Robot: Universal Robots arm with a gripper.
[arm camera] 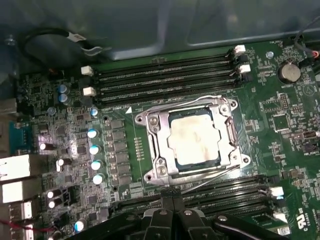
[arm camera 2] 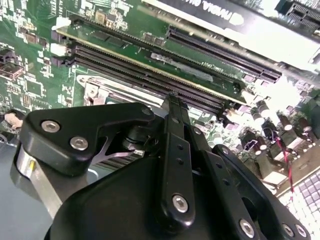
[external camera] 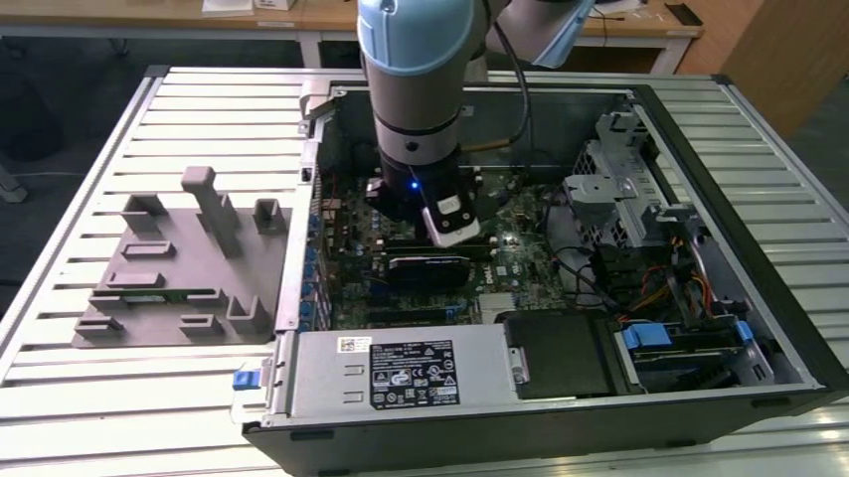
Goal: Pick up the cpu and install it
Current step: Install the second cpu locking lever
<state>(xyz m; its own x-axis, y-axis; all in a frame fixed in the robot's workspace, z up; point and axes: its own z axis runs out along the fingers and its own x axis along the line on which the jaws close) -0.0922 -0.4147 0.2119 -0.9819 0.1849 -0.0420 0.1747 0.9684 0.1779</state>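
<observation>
In the second wrist view the gripper is looming closest, its black linkage arms and silver screws crowding the foreground, and its two narrow fingers are pressing flat against each other with nothing between them; beyond the tips the long black memory slots are running across the green motherboard, with a graphics card lying past them. In the first wrist view the same closed fingertips are meeting just beside the socket, and the cpu is lying flat inside the silver metal socket frame, its pale top plate facing up, apart from the gripper and not touched by it; memory slots are flanking the frame on two sides, a row of blue-topped capacitors is standing near one edge of it, a round coin battery is sitting off toward a board corner, and a black cable is looping along the case wall. In the exterior view the arm is reaching down from the upper middle of the frame into the open computer case, the gripper hanging low over the board at the centre; a grey fixture tray is resting on the slatted table at the exterior view's left, and the boxy power supply is occupying the lower middle
</observation>
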